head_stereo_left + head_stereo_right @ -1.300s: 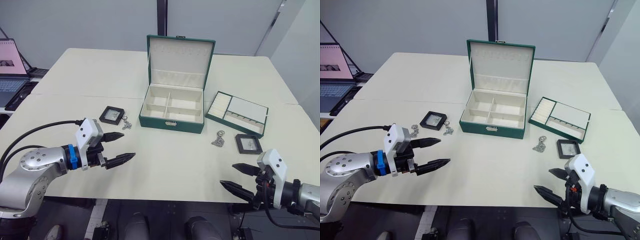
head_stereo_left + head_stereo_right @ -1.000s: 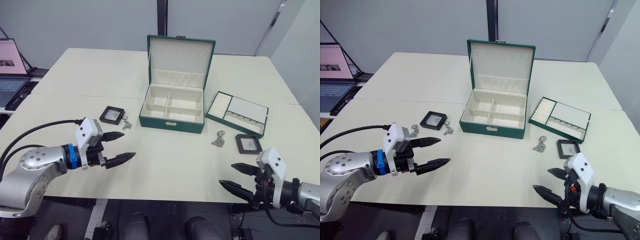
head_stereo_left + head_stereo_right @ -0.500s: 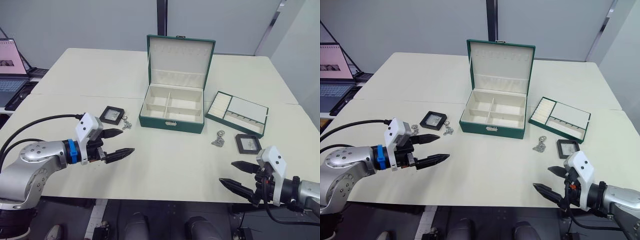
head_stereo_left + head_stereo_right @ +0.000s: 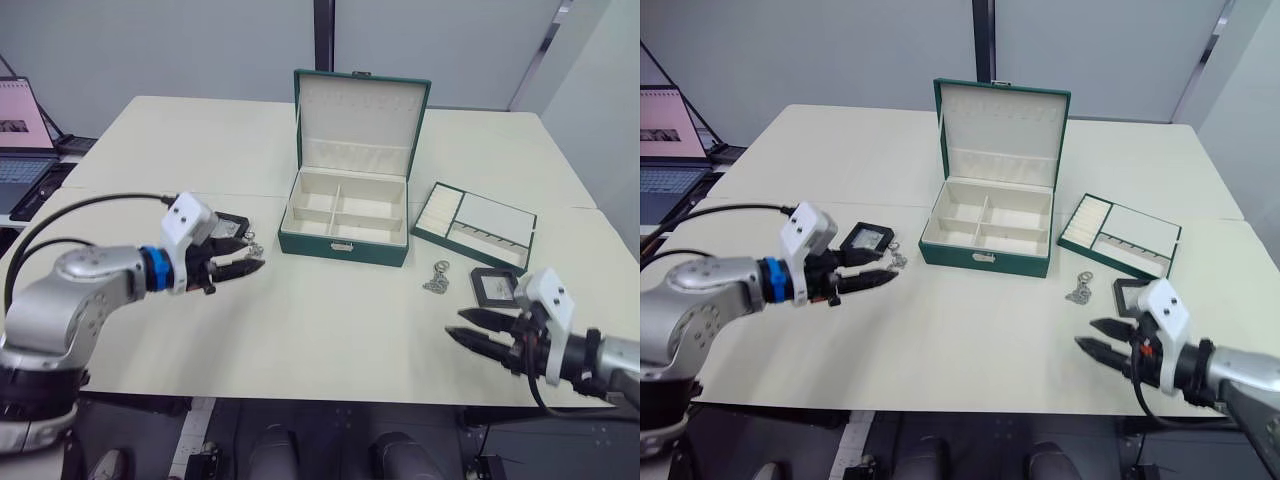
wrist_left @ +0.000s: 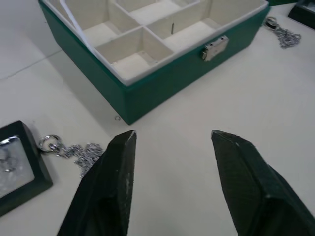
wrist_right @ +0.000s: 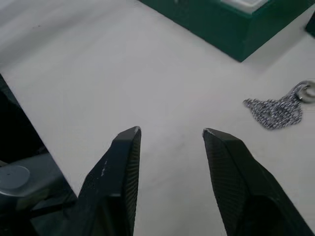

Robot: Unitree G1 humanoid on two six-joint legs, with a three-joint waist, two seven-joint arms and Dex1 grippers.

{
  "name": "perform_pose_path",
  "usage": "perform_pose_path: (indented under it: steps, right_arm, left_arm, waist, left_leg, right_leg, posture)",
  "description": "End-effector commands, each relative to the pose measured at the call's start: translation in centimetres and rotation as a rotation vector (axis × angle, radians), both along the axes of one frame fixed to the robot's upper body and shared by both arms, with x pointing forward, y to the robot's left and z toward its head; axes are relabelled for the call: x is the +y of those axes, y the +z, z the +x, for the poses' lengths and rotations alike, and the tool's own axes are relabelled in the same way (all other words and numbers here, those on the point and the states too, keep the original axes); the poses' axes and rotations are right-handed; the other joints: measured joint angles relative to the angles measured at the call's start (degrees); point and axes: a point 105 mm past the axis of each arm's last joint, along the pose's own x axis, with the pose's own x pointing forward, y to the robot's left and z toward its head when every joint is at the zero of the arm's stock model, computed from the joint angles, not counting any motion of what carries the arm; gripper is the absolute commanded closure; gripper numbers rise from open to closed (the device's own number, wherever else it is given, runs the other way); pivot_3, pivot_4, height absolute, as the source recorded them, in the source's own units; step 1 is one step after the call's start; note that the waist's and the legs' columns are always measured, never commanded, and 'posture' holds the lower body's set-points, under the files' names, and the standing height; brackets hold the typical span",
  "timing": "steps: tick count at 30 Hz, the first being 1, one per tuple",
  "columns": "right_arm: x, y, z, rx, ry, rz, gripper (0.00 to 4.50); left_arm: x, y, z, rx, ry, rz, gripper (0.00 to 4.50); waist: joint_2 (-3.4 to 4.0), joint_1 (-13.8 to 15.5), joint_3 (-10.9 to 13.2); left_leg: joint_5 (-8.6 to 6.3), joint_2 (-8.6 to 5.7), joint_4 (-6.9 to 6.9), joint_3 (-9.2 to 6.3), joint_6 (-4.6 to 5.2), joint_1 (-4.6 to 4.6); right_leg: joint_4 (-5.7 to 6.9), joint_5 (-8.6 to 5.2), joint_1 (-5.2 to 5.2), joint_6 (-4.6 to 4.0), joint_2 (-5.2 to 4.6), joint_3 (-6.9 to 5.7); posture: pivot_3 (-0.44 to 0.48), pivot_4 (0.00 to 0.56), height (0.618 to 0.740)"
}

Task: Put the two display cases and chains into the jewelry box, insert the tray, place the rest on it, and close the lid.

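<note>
Basically nothing packed yet: jewelry box (image 4: 345,220) open and empty, tray (image 4: 474,226) on the table right of it, display cases (image 4: 866,241) (image 4: 494,288) and chains (image 5: 74,152) (image 6: 275,111) outside. Left gripper (image 4: 244,258) and right gripper (image 4: 468,327) spread, empty.

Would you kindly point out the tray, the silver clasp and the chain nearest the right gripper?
tray (image 4: 496,213), left eye view, plain cream compartment.
silver clasp (image 5: 215,47), left wrist view, its metal face.
chain (image 6: 273,112), right wrist view, bunched links.
</note>
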Motion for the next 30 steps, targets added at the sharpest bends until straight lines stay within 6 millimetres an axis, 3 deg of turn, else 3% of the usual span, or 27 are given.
perform_pose_path:
  steps: [1, 5, 6, 12, 18, 26, 30]
  right_arm:
    - [-0.5, 1.1, 1.8, -0.042, -0.014, -0.03, 3.29]
    - [-1.3, 1.9, 4.9, -0.1, -0.055, -0.09, 4.23]
    - [-1.4, 2.0, 5.5, -0.11, -0.058, -0.102, 4.44]
    - [-2.4, 2.2, 10.4, -0.155, -0.118, -0.188, 4.48]
    - [-2.2, 2.1, 14.3, -0.163, -0.127, -0.222, 4.48]
    - [-0.9, 0.5, 16.7, -0.142, -0.098, -0.251, 4.48]
    - [-0.1, 0.0, 17.1, -0.136, -0.078, -0.247, 4.48]
  left_arm:
    - [0.5, 0.3, 2.3, -0.029, 0.073, 0.053, 3.15]
    - [0.7, -0.1, 4.6, -0.037, 0.11, 0.116, 4.4]
    - [0.5, 0.0, 5.1, -0.043, 0.114, 0.115, 4.5]
    - [-0.3, 0.5, 8.7, -0.099, 0.139, 0.169, 4.5]
    - [-1.3, 0.0, 10.9, -0.062, 0.113, 0.248, 4.5]
    - [-1.0, -1.8, 11.9, -0.022, 0.136, 0.29, 4.5]
    - [-1.7, -2.3, 12.1, -0.021, 0.105, 0.275, 4.5]
  waist:
    - [-0.01, -0.01, 0.0]
    - [0.0, -0.07, 0.01]
    - [0.0, -0.02, 0.01]
    - [-0.01, 0.08, 0.02]
    - [0.03, -0.09, 0.04]
    - [0.05, -0.07, 0.06]
    - [0.06, -0.06, 0.06]
  left_leg:
    - [0.01, 0.01, 0.0, 0.01, -0.02, 0.0]
    - [0.11, 0.01, 0.0, 0.06, -0.18, 0.0]
    - [0.11, 0.01, 0.01, 0.07, -0.19, 0.0]
    - [0.11, 0.02, 0.17, 0.13, -0.19, -0.04]
    - [0.11, 0.05, 0.51, 0.26, -0.19, -0.07]
    - [0.11, 0.09, 0.49, 0.37, -0.2, -0.06]
    - [0.11, 0.1, 0.5, 0.38, -0.2, -0.07]
  right_leg:
    - [0.01, 0.0, -0.02, 0.0, 0.01, 0.0]
    - [0.04, 0.0, -0.07, 0.0, 0.01, 0.05]
    - [0.05, 0.0, -0.07, 0.0, 0.01, 0.06]
    - [0.16, 0.0, -0.18, 0.0, 0.0, 0.07]
    - [0.28, 0.0, -0.27, 0.0, 0.01, 0.13]
    - [0.32, 0.0, -0.33, 0.0, 0.0, 0.13]
    - [0.33, 0.0, -0.34, 0.0, -0.01, 0.12]
  posture:
    - [0.0, 0.15, 0.74]
    - [0.0, 0.15, 0.74]
    - [0.0, 0.15, 0.74]
    - [0.0, 0.15, 0.74]
    - [0.0, 0.15, 0.74]
    - [0.0, 0.15, 0.74]
    - [0.0, 0.15, 0.74]
